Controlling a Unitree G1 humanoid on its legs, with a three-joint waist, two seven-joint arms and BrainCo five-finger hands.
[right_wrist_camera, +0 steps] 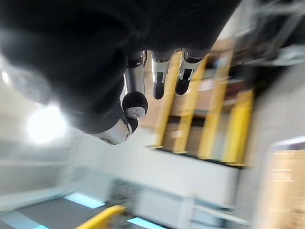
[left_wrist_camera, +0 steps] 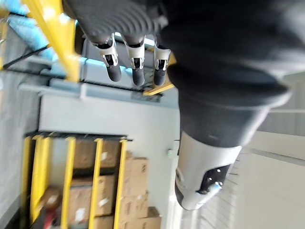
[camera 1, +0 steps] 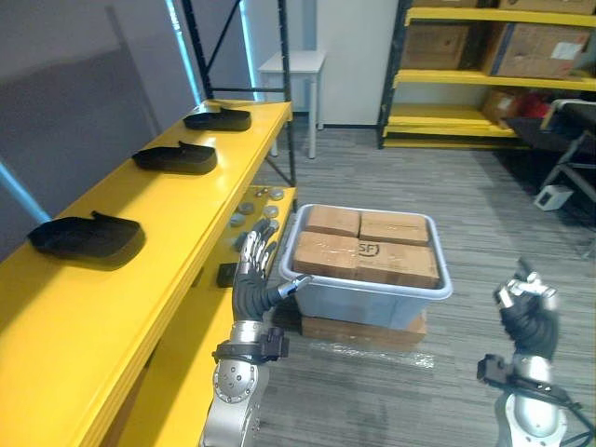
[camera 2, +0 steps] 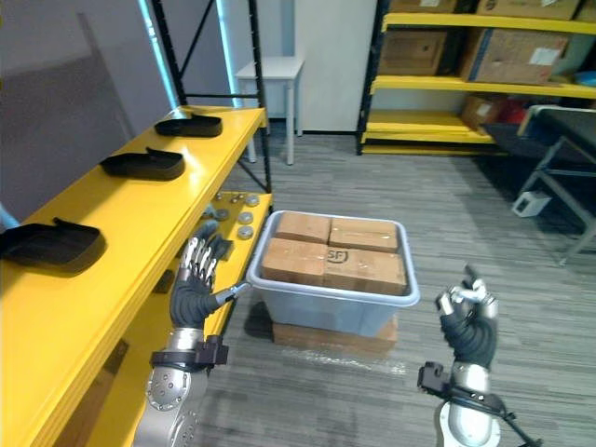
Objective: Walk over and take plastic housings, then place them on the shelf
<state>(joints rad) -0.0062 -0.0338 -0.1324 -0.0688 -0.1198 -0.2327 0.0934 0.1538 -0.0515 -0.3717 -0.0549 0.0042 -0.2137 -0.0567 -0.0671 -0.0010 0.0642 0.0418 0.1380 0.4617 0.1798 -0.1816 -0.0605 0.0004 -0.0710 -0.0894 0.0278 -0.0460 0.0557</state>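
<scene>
**Observed Condition**

Three black plastic parts were recorded in one row, well apart, on the top board of the yellow shelf (camera 1: 112, 307) along the left of the frame. The near housing (camera 1: 86, 237) was located at the left edge, the middle housing (camera 1: 175, 158) above it, and the far housing (camera 1: 219, 118) at the upper left.

The left hand (camera 1: 253, 265) was seen raised at the lower centre, just beside the shelf edge. Its fingers were held straight and spread wide, and nothing was held. The right hand (camera 1: 527, 300) was seen at the lower right. Its fingers were spread wide, and nothing was gripped.

A grey bin (camera 1: 368, 303) filled with cardboard boxes (camera 1: 368, 247) was set on a flat carton (camera 1: 363, 331) at the centre of the frame, between the two hands. A white table (camera 1: 291, 63) was seen at the upper centre, and a storage rack (camera 1: 466, 79) at the upper right.
</scene>
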